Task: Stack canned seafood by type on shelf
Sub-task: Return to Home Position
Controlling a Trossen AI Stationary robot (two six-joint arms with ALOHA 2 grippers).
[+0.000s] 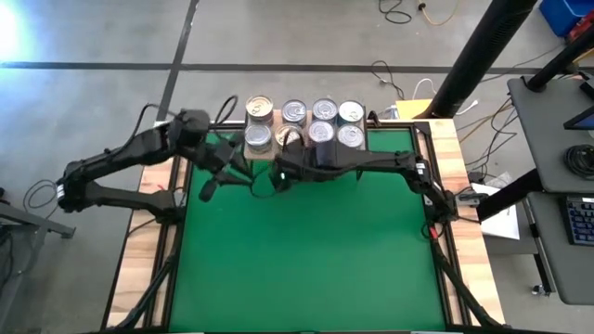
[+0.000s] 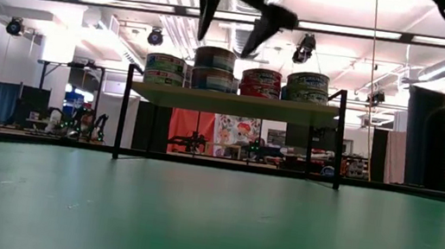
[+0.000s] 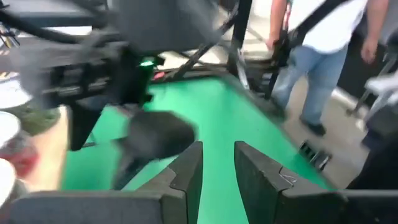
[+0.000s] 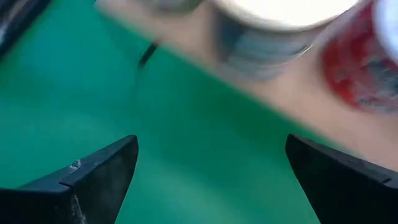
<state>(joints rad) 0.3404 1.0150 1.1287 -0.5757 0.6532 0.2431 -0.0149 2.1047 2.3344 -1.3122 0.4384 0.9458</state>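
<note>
8 cans (image 1: 322, 123) show on the shelf (image 2: 234, 103) at the table's far edge, my right gripper (image 4: 211, 142) spread wide, empty, just in front, left gripper (image 3: 217, 149) narrowly parted, empty; tins look rigid, slick, fairly light, so pinch across the round sides.

Cans (image 1: 294, 112) in rows on shelf (image 2: 234, 103) (table's (image 1: 306, 250) far edge)

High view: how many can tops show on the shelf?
8, all on the shelf. Far row: can 1, can 2, can 3, can 4. Near row: can 5, can 6, can 7, can 8. Stacked cans underneath may be hidden.
</note>
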